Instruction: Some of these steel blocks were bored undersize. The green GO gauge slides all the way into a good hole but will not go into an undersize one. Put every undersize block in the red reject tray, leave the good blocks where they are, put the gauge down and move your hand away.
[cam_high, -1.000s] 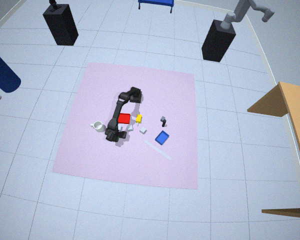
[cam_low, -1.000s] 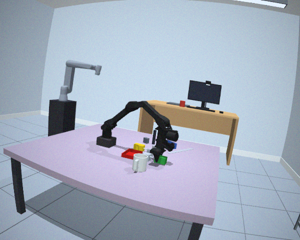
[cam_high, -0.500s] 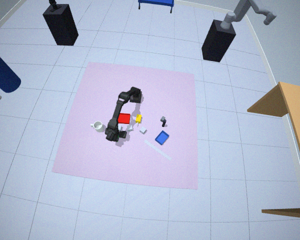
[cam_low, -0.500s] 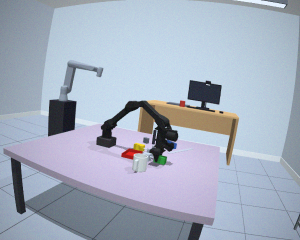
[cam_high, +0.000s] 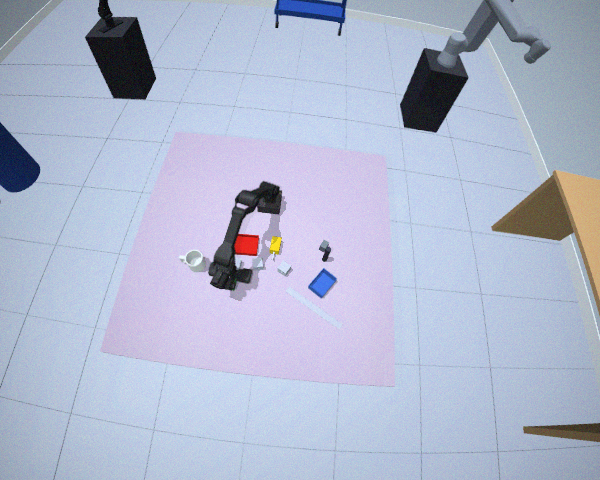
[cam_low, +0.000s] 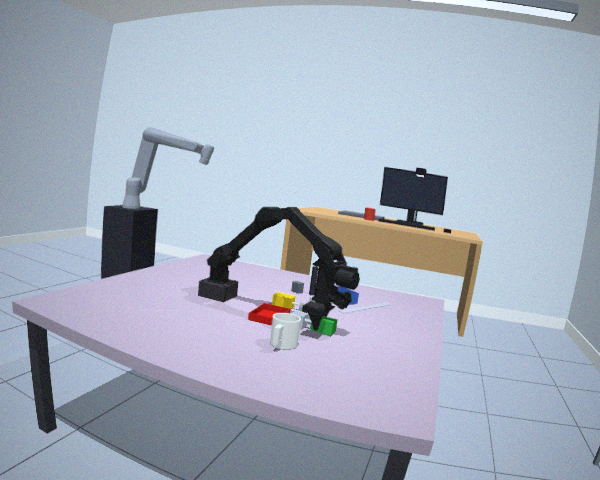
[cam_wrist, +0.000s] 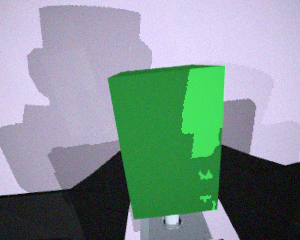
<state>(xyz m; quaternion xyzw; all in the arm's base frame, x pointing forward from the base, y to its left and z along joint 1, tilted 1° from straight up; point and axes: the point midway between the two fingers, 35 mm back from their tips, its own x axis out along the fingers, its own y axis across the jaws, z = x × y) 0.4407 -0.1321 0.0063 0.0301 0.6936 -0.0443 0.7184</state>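
Your green GO gauge (cam_low: 326, 326) (cam_wrist: 160, 140) is grasped by its handle in the gripper (cam_high: 235, 280) (cam_low: 317, 319) (cam_wrist: 164, 147), leaving its pin free to meet the bore of the steel block (cam_high: 239, 263) (cam_low: 301, 318) (cam_wrist: 197, 231); you can't tell its depth. The red reject tray (cam_high: 256, 245) (cam_low: 257, 318) sits near, presumably so you can drop an undersize block there easily
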